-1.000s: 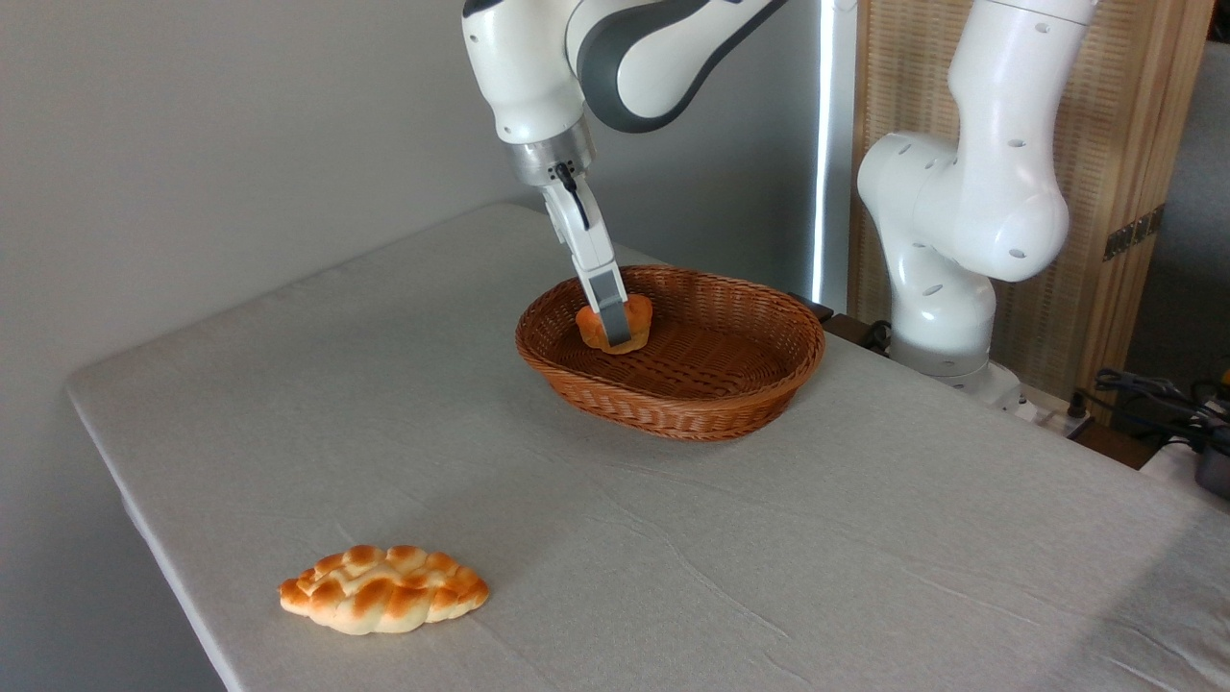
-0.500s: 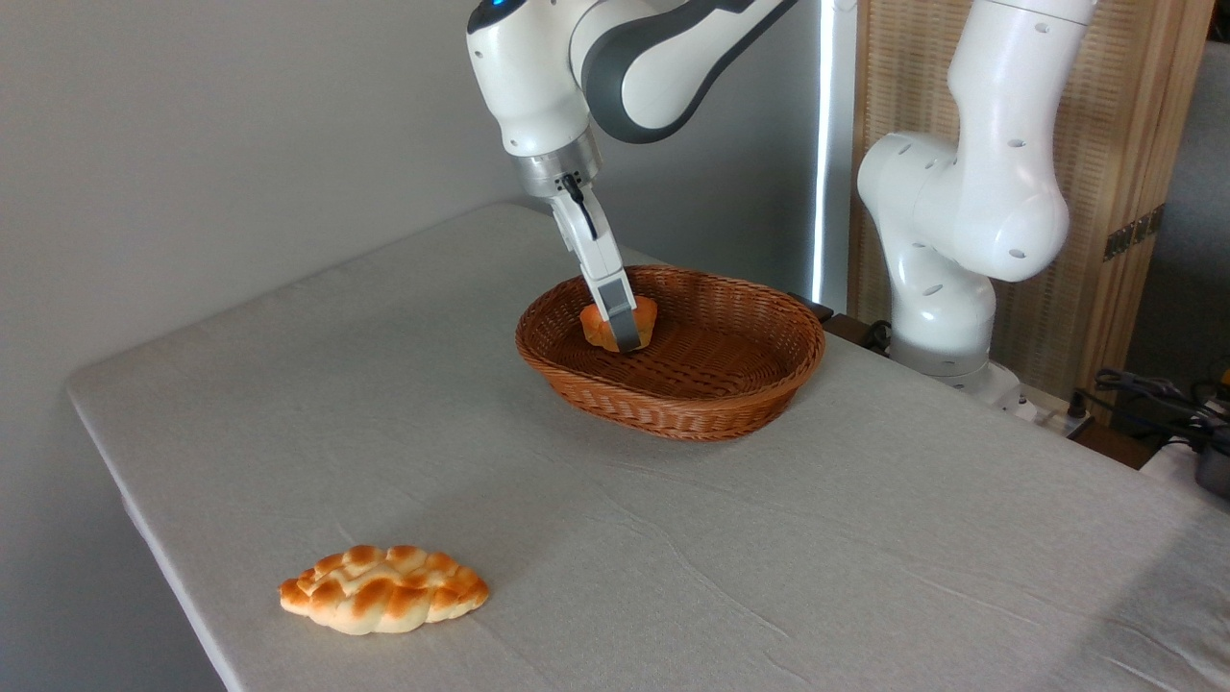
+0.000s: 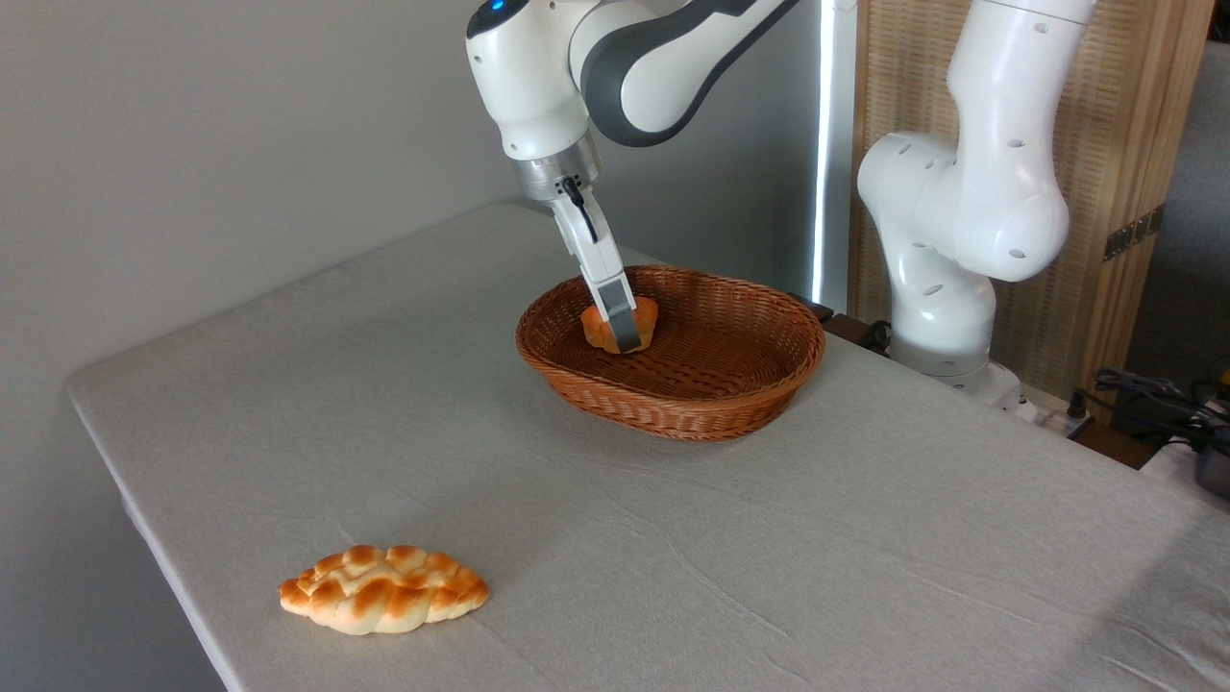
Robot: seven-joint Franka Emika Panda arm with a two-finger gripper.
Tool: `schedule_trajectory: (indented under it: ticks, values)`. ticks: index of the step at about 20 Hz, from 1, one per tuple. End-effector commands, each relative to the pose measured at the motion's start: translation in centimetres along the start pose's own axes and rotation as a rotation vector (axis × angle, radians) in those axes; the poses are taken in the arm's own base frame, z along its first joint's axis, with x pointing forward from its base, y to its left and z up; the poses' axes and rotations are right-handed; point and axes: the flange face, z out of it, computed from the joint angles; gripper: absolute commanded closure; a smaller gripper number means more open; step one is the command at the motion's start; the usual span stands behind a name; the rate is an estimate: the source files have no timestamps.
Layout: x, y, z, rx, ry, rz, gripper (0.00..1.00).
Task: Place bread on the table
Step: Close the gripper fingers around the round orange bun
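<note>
The bread (image 3: 597, 330), a small orange-brown bun, sits in the left part of a brown wicker basket (image 3: 730, 421). My gripper (image 3: 625, 333) reaches down into the basket from above, tilted. One grey finger crosses the front of the bun, while the bun hides the other finger. The jaws are still open around the bun. It is low in the basket, and I cannot tell whether it still touches the basket floor. The table (image 3: 404, 384) is covered in light grey, slightly wrinkled cloth and spreads out all round the basket.
A flat braided loaf (image 3: 384, 603) lies on the cloth near the front left edge. The arm's white base (image 3: 947, 288) stands behind the basket at the right. Cables (image 3: 1163, 394) lie at the far right. The table's left edge runs diagonally.
The gripper and the bun shifted slightly to the right inside the basket over the first half second. Since then nothing has visibly moved.
</note>
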Motion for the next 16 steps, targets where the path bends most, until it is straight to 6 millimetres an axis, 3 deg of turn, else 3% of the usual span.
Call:
schedule_trajectory:
  ticks: [1,8,11,14,16]
  values:
    - [-0.5,-0.6,0.5,-0.006,-0.01,0.006,0.83]
    - [-0.7,-0.8,-0.2,-0.004,-0.001,0.002,0.82]
    - [-1.8,-2.5,-2.7,-0.003,0.049,-0.041,0.8]
    - [-2.2,-1.9,-5.0,-0.063,-0.001,-0.032,0.79]
    - [-2.9,-2.8,-7.0,-0.051,0.012,-0.046,0.79]
